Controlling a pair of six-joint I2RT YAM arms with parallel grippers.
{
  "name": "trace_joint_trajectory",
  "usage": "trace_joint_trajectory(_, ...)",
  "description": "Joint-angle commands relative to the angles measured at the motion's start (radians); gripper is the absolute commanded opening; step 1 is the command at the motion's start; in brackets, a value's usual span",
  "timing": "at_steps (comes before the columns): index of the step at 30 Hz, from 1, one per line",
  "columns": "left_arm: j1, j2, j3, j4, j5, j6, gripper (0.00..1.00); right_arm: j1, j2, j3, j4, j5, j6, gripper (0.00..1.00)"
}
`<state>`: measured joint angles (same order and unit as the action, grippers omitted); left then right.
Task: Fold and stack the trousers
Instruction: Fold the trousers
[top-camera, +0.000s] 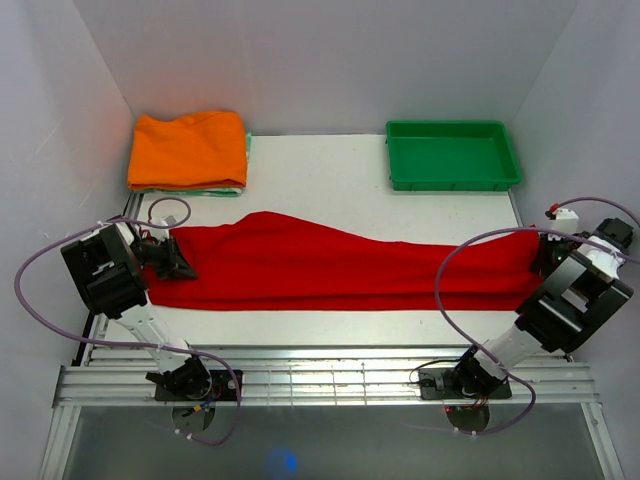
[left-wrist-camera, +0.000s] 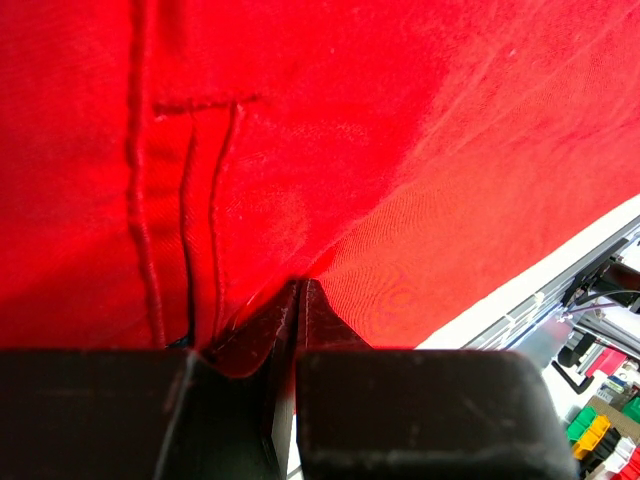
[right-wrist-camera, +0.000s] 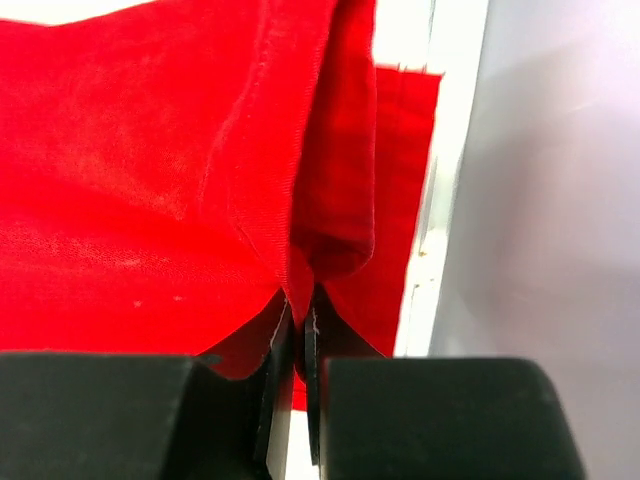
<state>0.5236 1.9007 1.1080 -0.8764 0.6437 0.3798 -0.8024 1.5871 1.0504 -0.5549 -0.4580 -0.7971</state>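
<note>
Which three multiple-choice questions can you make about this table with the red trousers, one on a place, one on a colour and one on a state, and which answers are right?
1. Where on the white table does the green rectangular plastic tray stand?
A. far right corner
B. near left corner
C. centre

2. What colour is the folded cloth garment at the far left corner?
A. blue
B. orange
C. black

3. In what state is the right gripper?
A. open above the tray
B. shut on the red fabric trousers
C. open on bare table

Answers:
1 A, as the top view shows the tray at the far right corner.
2 B, as the top view shows the garment plainly orange.
3 B, as the right wrist view shows the jaws together with red cloth pinched between them.
</note>
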Motion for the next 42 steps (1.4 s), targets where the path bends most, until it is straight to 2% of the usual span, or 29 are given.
trace_joint_trajectory(1,-0.008,0.120,-0.059,0.263,-0.369,0.097,0.16,-0.012,0.091,0.054,0.060,0.128,-0.070,0.08)
trace_joint_trajectory(4,-0.008,0.118,-0.056,0.260,-0.368,0.094,0.16,-0.009,0.181,0.060,0.039,0.194,-0.044,0.10)
trace_joint_trajectory(7,-0.008,0.116,-0.057,0.258,-0.372,0.097,0.16,0.006,0.220,0.051,0.044,0.260,-0.030,0.18)
trace_joint_trajectory(10,-0.008,0.112,-0.057,0.257,-0.377,0.099,0.16,0.012,0.232,0.040,0.050,0.312,-0.019,0.21)
trace_joint_trajectory(13,-0.008,0.112,-0.060,0.258,-0.369,0.096,0.16,0.012,0.218,0.078,0.024,0.314,0.009,0.08)
trace_joint_trajectory(19,-0.008,0.110,-0.066,0.263,-0.369,0.099,0.16,0.011,0.212,0.276,-0.169,0.303,0.032,0.08)
trace_joint_trajectory(26,-0.008,0.113,-0.066,0.263,-0.369,0.107,0.16,-0.007,0.249,0.284,-0.249,0.383,0.004,0.08)
trace_joint_trajectory(30,-0.008,0.112,-0.066,0.263,-0.372,0.103,0.17,-0.012,0.297,0.235,-0.183,0.427,-0.007,0.08)
trace_joint_trajectory(33,-0.008,0.112,-0.069,0.263,-0.375,0.107,0.18,-0.008,0.320,0.178,-0.123,0.453,-0.024,0.19)
trace_joint_trajectory(34,-0.008,0.110,-0.069,0.264,-0.375,0.107,0.18,0.000,0.335,0.166,-0.087,0.497,-0.027,0.27)
trace_joint_trajectory(35,-0.008,0.106,-0.068,0.263,-0.362,0.107,0.19,0.003,0.343,0.155,-0.077,0.504,-0.027,0.41)
trace_joint_trajectory(36,-0.008,0.100,-0.065,0.248,-0.340,0.108,0.22,0.005,0.350,0.155,-0.074,0.505,-0.027,0.47)
trace_joint_trajectory(37,-0.008,0.086,-0.056,0.232,-0.307,0.116,0.24,0.012,0.352,0.157,-0.077,0.506,-0.025,0.62)
trace_joint_trajectory(38,-0.008,0.043,-0.054,0.214,-0.221,0.148,0.27,0.014,0.346,0.160,-0.083,0.498,-0.024,0.74)
trace_joint_trajectory(40,-0.008,-0.021,-0.037,0.134,-0.109,0.245,0.39,0.028,0.298,0.171,-0.118,0.461,-0.034,0.95)
trace_joint_trajectory(41,-0.008,-0.060,-0.030,0.105,-0.061,0.283,0.43,0.032,0.277,0.178,-0.135,0.420,-0.039,0.96)
trace_joint_trajectory(42,-0.008,-0.150,-0.019,0.035,0.045,0.325,0.47,0.038,0.252,0.200,-0.160,0.386,-0.059,0.97)
